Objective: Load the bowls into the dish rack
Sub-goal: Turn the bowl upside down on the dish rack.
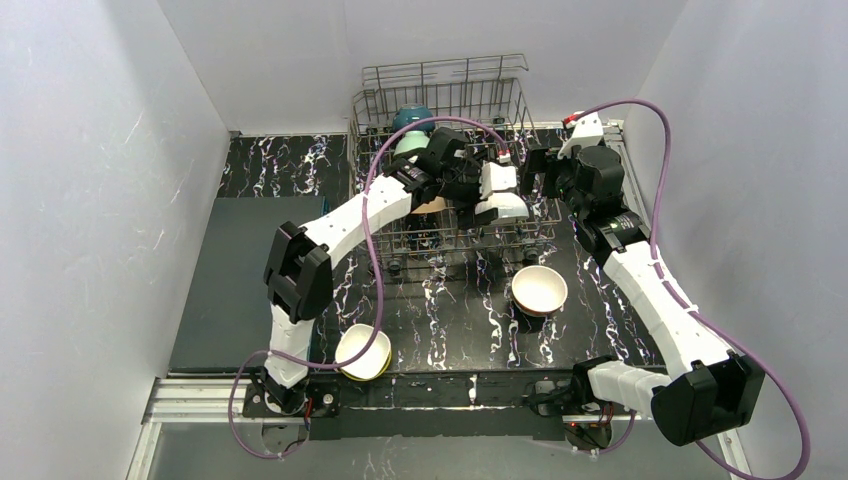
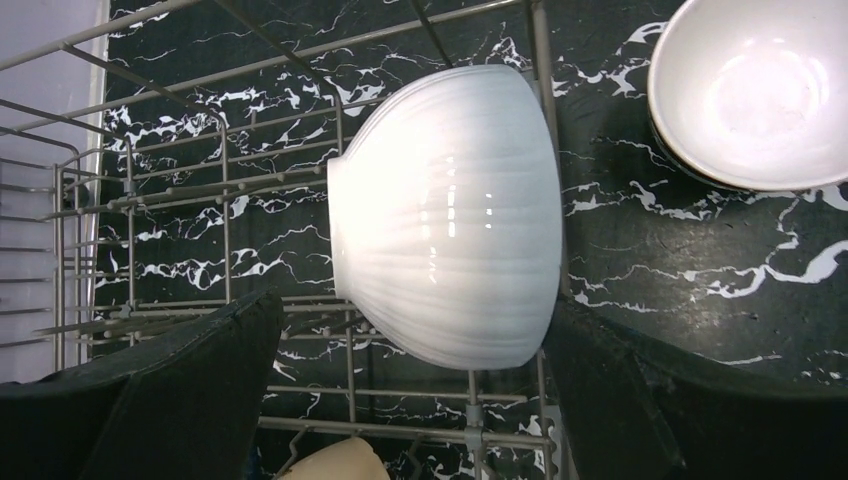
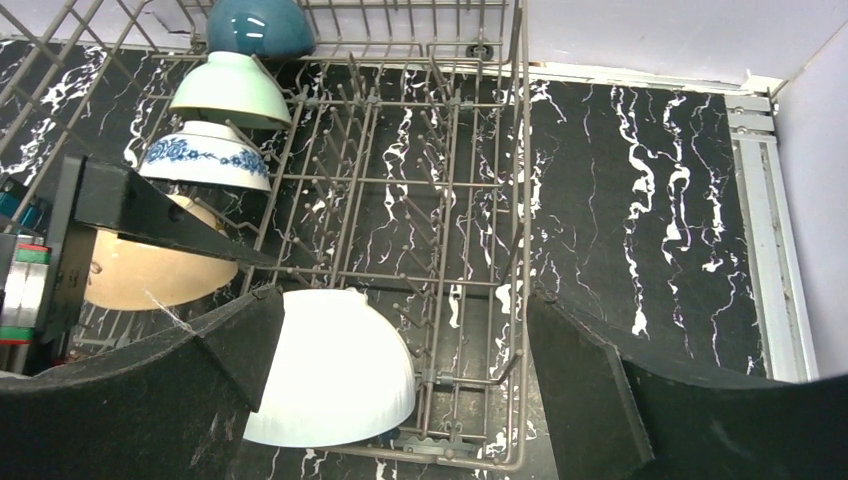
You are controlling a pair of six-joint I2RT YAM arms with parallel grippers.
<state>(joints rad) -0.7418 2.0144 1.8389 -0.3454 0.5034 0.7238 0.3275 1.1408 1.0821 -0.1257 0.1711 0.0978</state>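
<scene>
The dish rack (image 1: 443,78) stands at the back of the table. A teal bowl (image 3: 258,25), a mint bowl (image 3: 230,90), a blue-patterned bowl (image 3: 208,157) and a tan bowl (image 3: 150,275) stand in a row in it. A white ribbed bowl (image 2: 450,215) rests on its side at the rack's front corner. My left gripper (image 2: 410,340) is open, its fingers (image 2: 180,400) apart from the bowl's sides. My right gripper (image 3: 400,350) hovers open over that same corner, beside the white bowl (image 3: 335,375). On the table sit a white bowl (image 1: 540,290) and a yellow-green one (image 1: 363,352).
A dark grey mat (image 1: 235,280) covers the table's left side. White walls close in on three sides. The rack's wire rim (image 3: 520,200) and upright tines stand right under both grippers. The left gripper's black finger (image 3: 150,215) crosses the right wrist view.
</scene>
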